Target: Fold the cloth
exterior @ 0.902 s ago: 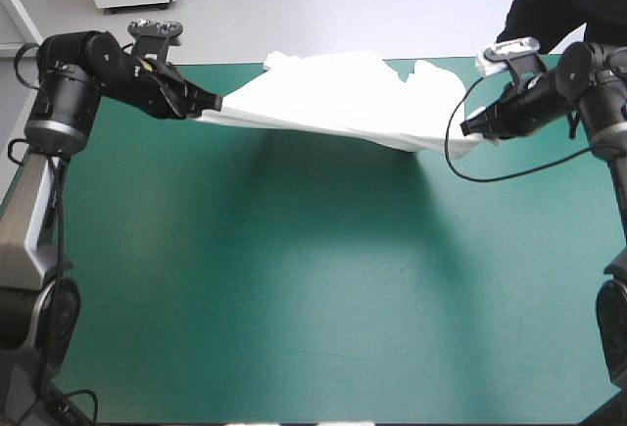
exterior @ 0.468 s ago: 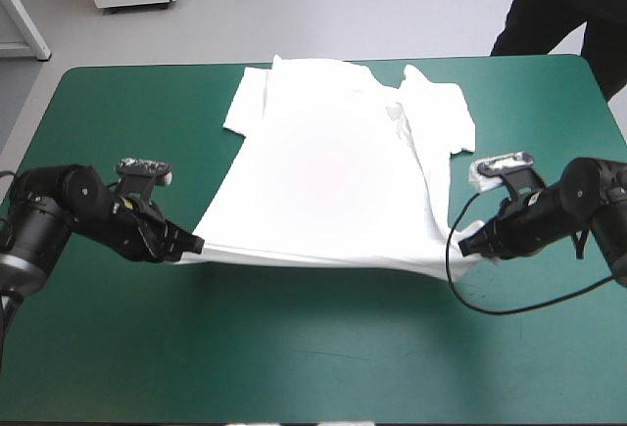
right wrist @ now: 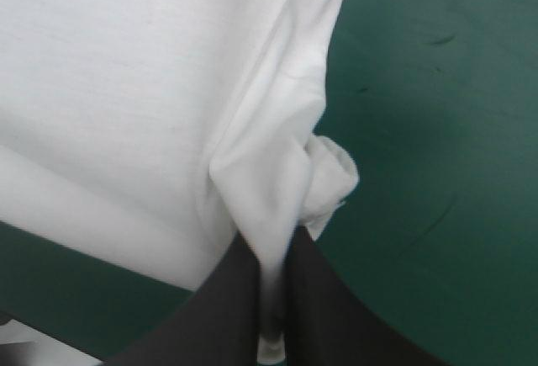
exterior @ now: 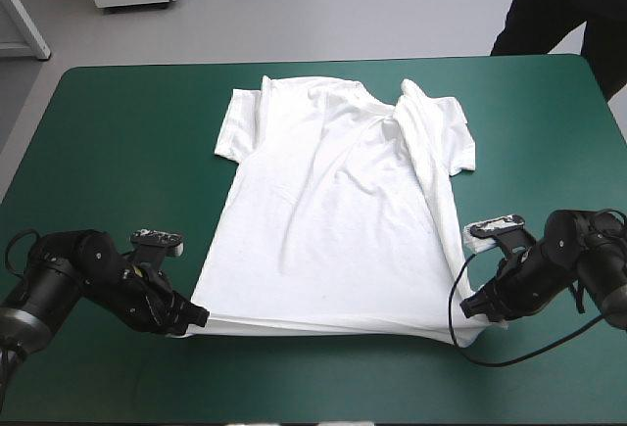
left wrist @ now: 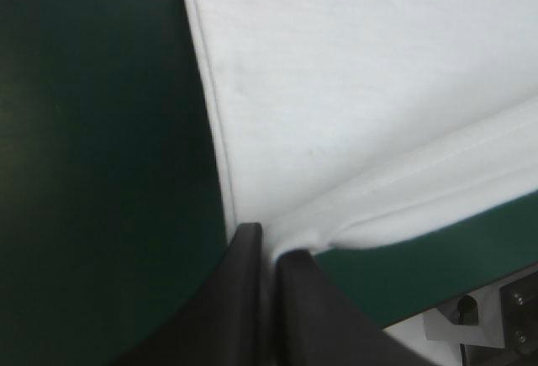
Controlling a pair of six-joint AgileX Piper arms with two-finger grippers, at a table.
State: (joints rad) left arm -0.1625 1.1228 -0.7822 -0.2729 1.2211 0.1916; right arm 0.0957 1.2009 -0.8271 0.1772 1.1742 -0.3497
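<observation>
The white T-shirt (exterior: 333, 211) lies spread flat on the teal-green table, collar toward the far edge, hem near the front edge. Its right sleeve sticks out to the side. My left gripper (exterior: 196, 315) is low at the hem's left corner, shut on the T-shirt (left wrist: 353, 114), with the corner pinched between the black fingers (left wrist: 239, 299). My right gripper (exterior: 477, 306) is at the hem's right corner, shut on the T-shirt (right wrist: 151, 88); a bunched fold of cloth rises from between its fingers (right wrist: 328, 315).
Bare teal-green cover (exterior: 118, 142) lies to the left, right and front of the shirt. A dark-clothed person (exterior: 558, 5) stands beyond the table's far right corner.
Both grippers have pulled the hem toward the front edge and lowered it. The shirt, earlier hanging stretched in the air, now rests flat on the table.
</observation>
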